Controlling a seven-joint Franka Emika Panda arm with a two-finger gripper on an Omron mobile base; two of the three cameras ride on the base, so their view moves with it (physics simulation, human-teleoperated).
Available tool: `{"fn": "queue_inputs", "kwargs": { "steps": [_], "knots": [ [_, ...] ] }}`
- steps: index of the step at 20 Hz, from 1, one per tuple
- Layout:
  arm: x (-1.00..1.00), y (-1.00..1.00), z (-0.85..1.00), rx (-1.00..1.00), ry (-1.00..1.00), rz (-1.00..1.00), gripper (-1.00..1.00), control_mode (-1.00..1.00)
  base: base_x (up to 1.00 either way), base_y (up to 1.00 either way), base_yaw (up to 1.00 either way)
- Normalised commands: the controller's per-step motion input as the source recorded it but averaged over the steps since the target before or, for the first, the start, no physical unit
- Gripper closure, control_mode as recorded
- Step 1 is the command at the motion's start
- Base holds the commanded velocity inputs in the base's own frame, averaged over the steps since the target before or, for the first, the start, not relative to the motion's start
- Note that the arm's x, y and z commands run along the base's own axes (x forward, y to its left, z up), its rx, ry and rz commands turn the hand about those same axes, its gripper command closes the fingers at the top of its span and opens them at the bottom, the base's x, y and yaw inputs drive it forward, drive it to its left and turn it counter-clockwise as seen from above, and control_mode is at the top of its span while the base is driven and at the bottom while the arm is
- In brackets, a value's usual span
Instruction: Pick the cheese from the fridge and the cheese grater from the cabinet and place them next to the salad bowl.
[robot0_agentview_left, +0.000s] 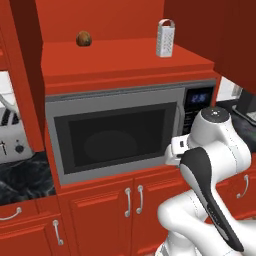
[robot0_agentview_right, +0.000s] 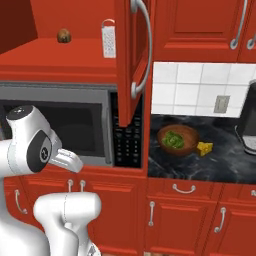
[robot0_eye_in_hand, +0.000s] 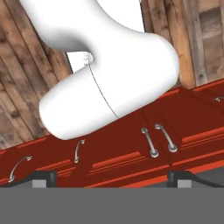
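- The tool (robot0_eye_in_hand: 112, 181) stood at its widest, its two dark tips far apart at the bottom of the hand view, holding nothing and touching nothing; beyond them lay the lower red cupboards (robot0_eye_in_hand: 131, 153) with their curved silver handles.
- In the base views the arm was folded low in front of the microwave (robot0_agentview_left: 117, 132), well below the open cabinet (robot0_agentview_left: 125, 62).
- The cheese grater (robot0_agentview_left: 165, 38) stood upright on the cabinet shelf, at about 11 o'clock from the arm's upper joint in the left base view, with a small brown round thing (robot0_agentview_left: 83, 38) well apart from it toward 9 o'clock.
- The cheese (robot0_agentview_right: 204, 148) already lay on the dark bench (robot0_agentview_right: 200, 162), just beside the salad bowl (robot0_agentview_right: 175, 139) at its 3 o'clock, so we judged the grater to be the remaining half of the task.
- We saw a risk in the reach upward: the open cabinet door (robot0_agentview_right: 132, 60) hung close beside the grater in the right base view, and a wide swing could strike it.
- The grater looked tall and narrow, so we feared an off-centre approach would tip it or push it deeper along the shelf.
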Motion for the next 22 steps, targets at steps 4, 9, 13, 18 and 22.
{"fn": "queue_inputs", "kwargs": {
  "steps": [4, 9, 13, 18, 22],
  "knots": [
    [0.00, 0.00, 0.00, 0.00, 0.00, 0.00, -1.00, 1.00, 0.29, 0.00, -0.01],
    [0.00, 0.00, 0.00, 0.00, 0.00, 0.00, -1.00, 1.00, 0.34, 0.00, 0.00],
    [0.00, 0.00, 0.00, 0.00, 0.00, 0.00, -1.00, 1.00, 0.42, 0.00, 0.00],
    [0.00, 0.00, 0.00, 0.00, 0.00, 0.00, -1.00, 1.00, 0.43, 0.00, 0.00],
    [0.00, 0.00, 0.00, 0.00, 0.00, 0.00, -1.00, 1.00, 0.41, 0.00, 0.00]
  ]
}}
